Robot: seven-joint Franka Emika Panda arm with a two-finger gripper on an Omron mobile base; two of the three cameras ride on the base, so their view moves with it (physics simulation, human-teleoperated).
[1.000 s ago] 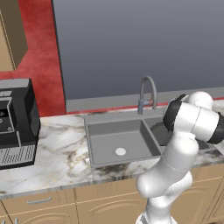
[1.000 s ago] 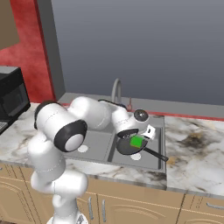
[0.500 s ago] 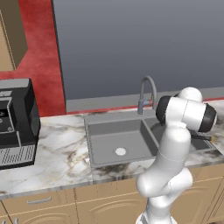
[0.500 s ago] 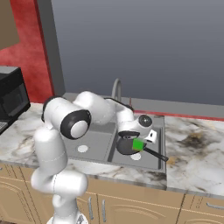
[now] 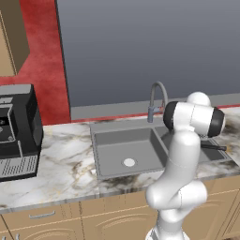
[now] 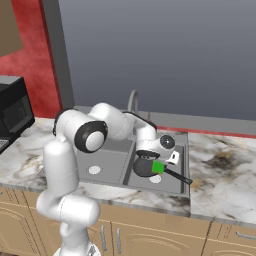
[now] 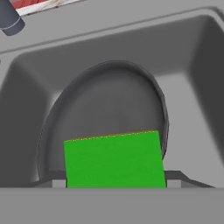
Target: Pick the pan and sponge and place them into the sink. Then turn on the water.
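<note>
Left base view: the faucet [image 5: 157,99] stands behind the sink [image 5: 129,147]; a careless swing could knock its lever.
Right base view: the gripper [image 6: 156,161] hangs over the pan [image 6: 146,168] in the right basin.
Hand view: the sponge [image 7: 114,159] sits between the fingers; I cannot tell whether it is clasped or freed, so lifting away may drag it out.

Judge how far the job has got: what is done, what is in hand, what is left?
Done: the pan lies in the sink's right basin. In hand: the sponge sits between the gripper's fingers above the pan, apparently not yet released. Left: drop the sponge and turn on the faucet; no water runs.
</note>
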